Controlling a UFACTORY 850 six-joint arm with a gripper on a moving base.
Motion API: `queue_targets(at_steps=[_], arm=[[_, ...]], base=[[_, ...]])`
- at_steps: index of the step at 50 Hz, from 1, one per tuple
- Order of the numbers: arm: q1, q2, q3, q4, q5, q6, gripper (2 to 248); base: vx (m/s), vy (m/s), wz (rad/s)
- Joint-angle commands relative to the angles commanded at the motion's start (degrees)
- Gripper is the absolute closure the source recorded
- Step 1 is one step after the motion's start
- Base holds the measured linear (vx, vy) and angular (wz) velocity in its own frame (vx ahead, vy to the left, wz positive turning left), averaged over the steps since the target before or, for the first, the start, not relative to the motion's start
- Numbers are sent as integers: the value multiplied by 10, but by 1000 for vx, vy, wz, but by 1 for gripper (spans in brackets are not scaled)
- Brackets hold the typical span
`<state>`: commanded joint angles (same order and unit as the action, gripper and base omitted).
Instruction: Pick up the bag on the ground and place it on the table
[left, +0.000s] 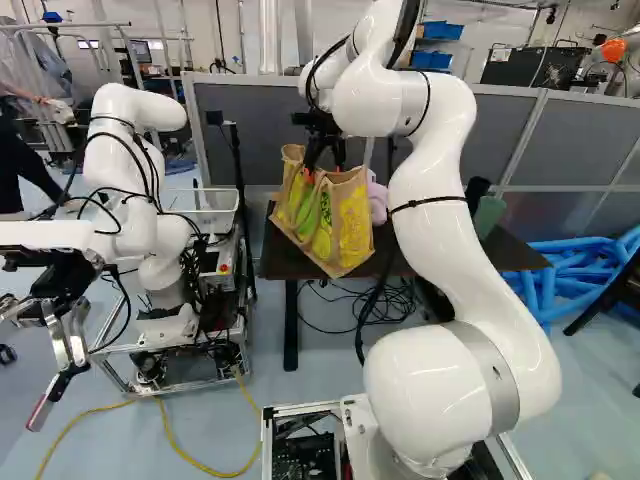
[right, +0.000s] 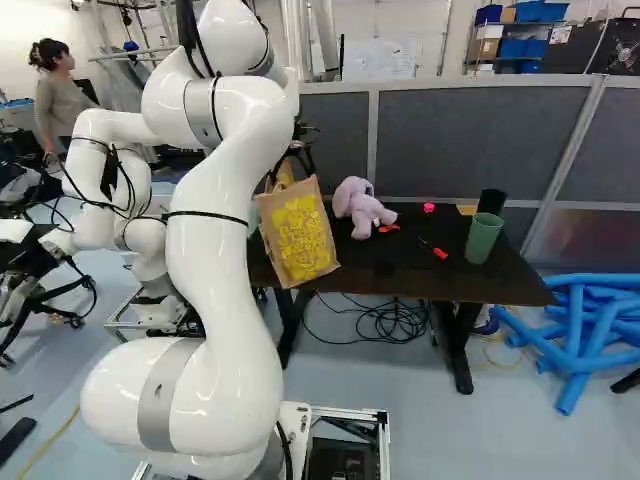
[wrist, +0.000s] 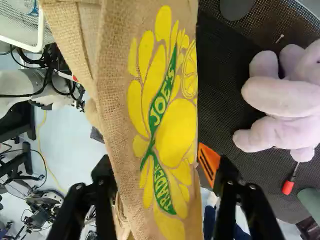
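Note:
In the left base view my gripper (left: 322, 172) points down into the top of the burlap bag (left: 325, 218), with orange pads showing at the bag's rim. The bag, printed yellow and green, stands tilted at the left end of the dark table (left: 500, 250); whether its bottom rests fully on the top, I cannot tell. In the wrist view the gripper (wrist: 159, 165) is open, its fingers wide apart with the bag (wrist: 170, 130) between them. One orange pad (wrist: 209, 162) lies beside the bag's edge; the other is hidden.
A lilac plush toy (right: 360, 206) lies right of the bag. Farther right are a red-handled tool (right: 438, 253) and a green cup (right: 484, 238). Another robot (left: 135, 180) stands at the left. Blue tubes (right: 575, 330) lie beyond the table's right end, cables (right: 385, 318) below it.

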<state>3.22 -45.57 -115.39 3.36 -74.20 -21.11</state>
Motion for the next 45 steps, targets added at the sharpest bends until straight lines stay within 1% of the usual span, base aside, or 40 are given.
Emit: queue_targets(at_steps=[2,3,7,8,23,45], arm=[[0,0,0,0,0,0,69],[0,0,0,0,0,0,32],[0,0,0,0,0,0,32],[0,0,0,0,0,0,3],[0,6,1,0,0,0,3],[7,49,26,0,-5,0,3]], base=[[0,0,0],[0,0,0],[0,0,0],[0,0,0],[0,0,0],[0,0,0]])
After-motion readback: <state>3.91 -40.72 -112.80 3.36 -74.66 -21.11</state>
